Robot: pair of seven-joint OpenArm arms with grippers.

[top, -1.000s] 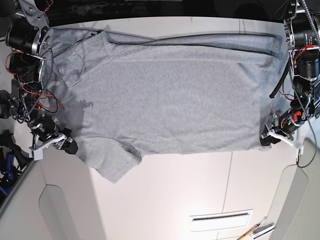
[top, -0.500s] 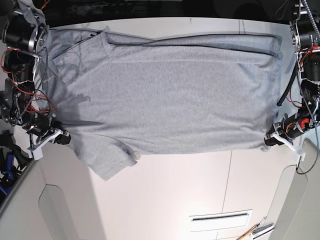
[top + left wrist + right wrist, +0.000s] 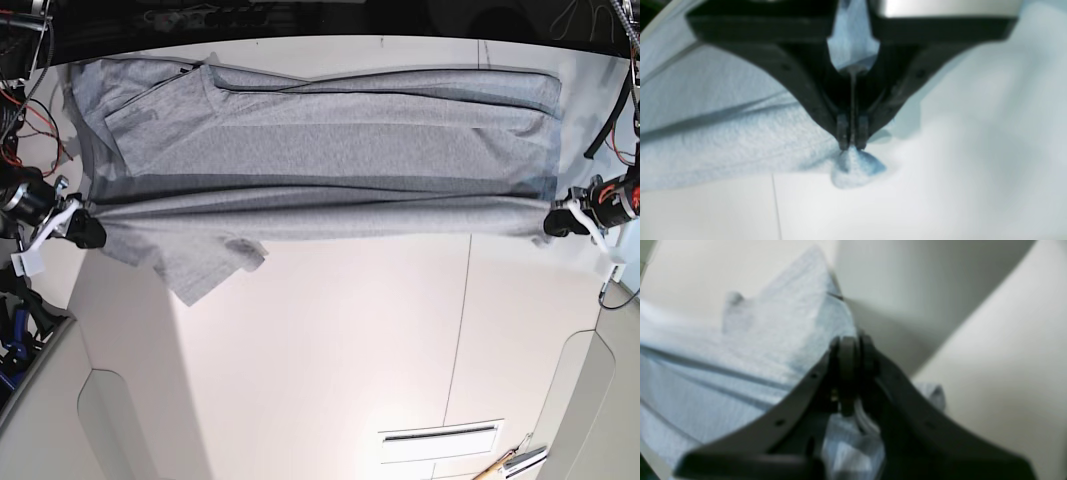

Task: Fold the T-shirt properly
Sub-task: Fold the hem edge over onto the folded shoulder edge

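The heather-grey T-shirt (image 3: 330, 140) lies across the far half of the white table, plain side up. Its near edge is lifted and stretched taut between the two grippers, folding back over the body. A sleeve (image 3: 205, 265) hangs down at the near left. My left gripper (image 3: 552, 225), on the base view's right, is shut on the T-shirt's right corner; its wrist view shows the jaws pinching a fabric tip (image 3: 853, 163). My right gripper (image 3: 88, 232), on the base view's left, is shut on the left corner, with cloth (image 3: 780, 340) bunched at its jaws (image 3: 848, 350).
The white table (image 3: 330, 350) has a seam running down its near right part. A slotted vent (image 3: 440, 434) and a pencil-like tool (image 3: 510, 462) lie near the front right. Red-wired arm housings stand at both far corners.
Both grippers have lifted the T-shirt's near edge and carried it away from the front and outward, stretching it taut. The visible cloth is now a narrower band, with the sleeve hanging below.
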